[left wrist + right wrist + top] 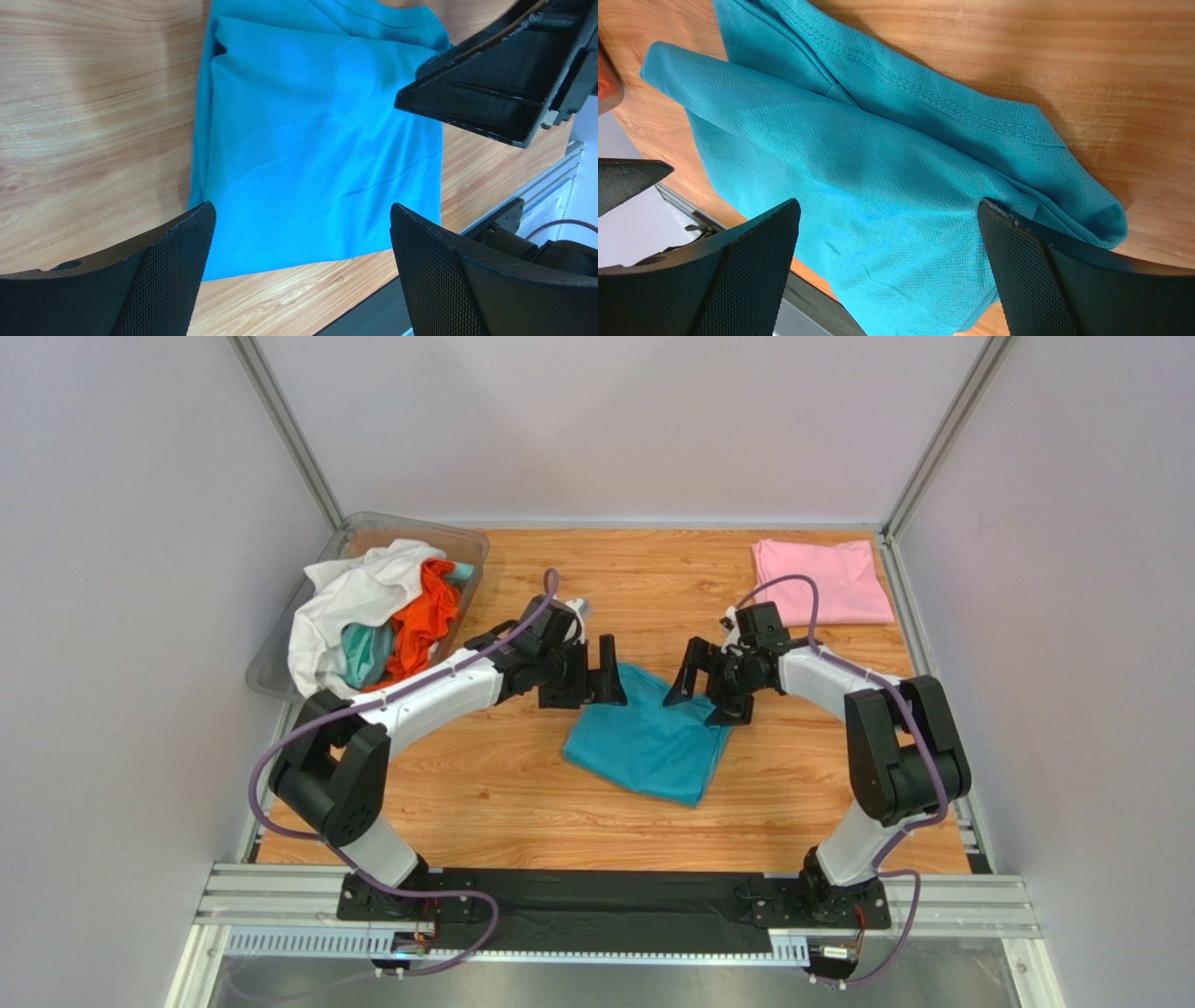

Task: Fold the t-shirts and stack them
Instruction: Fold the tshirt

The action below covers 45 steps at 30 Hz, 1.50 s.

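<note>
A folded teal-blue t-shirt (648, 739) lies on the wooden table in the middle; it also shows in the left wrist view (316, 140) and the right wrist view (878, 182). My left gripper (606, 672) is open and empty above the shirt's far left edge. My right gripper (693, 681) is open and empty above its far right edge. A folded pale pink t-shirt (822, 580) lies at the far right of the table. White (351, 602), orange (424, 622) and light aqua (365, 653) shirts are heaped at the far left.
The heap sits in a clear plastic bin (471, 549) at the table's far left corner. Metal frame posts and pale walls close in the table. A black strip and aluminium rail (617, 902) run along the near edge by the arm bases.
</note>
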Tool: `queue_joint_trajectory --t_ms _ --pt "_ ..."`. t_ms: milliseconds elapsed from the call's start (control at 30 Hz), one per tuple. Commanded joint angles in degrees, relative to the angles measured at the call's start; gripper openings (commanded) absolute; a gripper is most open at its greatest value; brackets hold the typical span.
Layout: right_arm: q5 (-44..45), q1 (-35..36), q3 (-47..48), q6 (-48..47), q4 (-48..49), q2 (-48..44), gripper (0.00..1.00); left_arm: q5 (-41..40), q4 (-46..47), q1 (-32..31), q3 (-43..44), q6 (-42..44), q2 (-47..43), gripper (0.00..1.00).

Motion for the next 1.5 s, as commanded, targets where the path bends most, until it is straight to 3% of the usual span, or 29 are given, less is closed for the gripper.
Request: queue_joint_trajectory --t_ms 0,167,300,400,533,600,767,1167,1300,1467 --pt "6.5 -0.4 1.2 -5.8 -1.4 2.0 1.0 1.4 1.1 -0.9 2.9 0.9 0.1 1.0" --pt "8.4 -0.4 7.7 -11.5 -9.6 -6.6 1.0 1.1 0.8 -1.1 1.2 1.2 -3.0 1.0" --pt "3.3 -0.2 8.4 -12.6 -13.1 -15.0 1.0 1.2 2.9 -1.5 -3.5 -0.3 -6.6 1.0" --pt "-5.7 1.4 0.6 -6.2 -8.4 -21.5 1.0 3.3 7.7 -1.8 -7.2 -2.0 -7.7 1.0" --pt "-14.9 7.9 -13.2 4.2 5.3 -26.3 1.0 5.6 10.1 -2.4 -8.0 -2.6 -6.7 1.0" --pt "-14.1 11.3 -15.3 5.7 8.8 -27.6 1.0 6.3 11.0 -3.2 -8.0 -2.8 -6.1 1.0" --pt "-9.5 11.7 -20.5 6.3 9.6 -27.2 1.0 7.5 13.5 -3.7 -8.7 -3.6 -2.7 1.0" --pt "-0.5 6.4 -28.5 3.8 8.7 -22.2 1.0 7.0 14.6 -3.9 -12.5 -5.6 2.4 1.0" --pt "-0.6 5.7 -26.7 2.2 6.0 -23.9 1.0 6.7 15.2 -4.2 -14.3 -6.5 1.3 1.0" --pt "3.4 5.7 -17.2 -2.8 -7.7 -30.7 1.0 6.2 12.5 -5.7 -15.1 -6.8 -3.7 1.0"
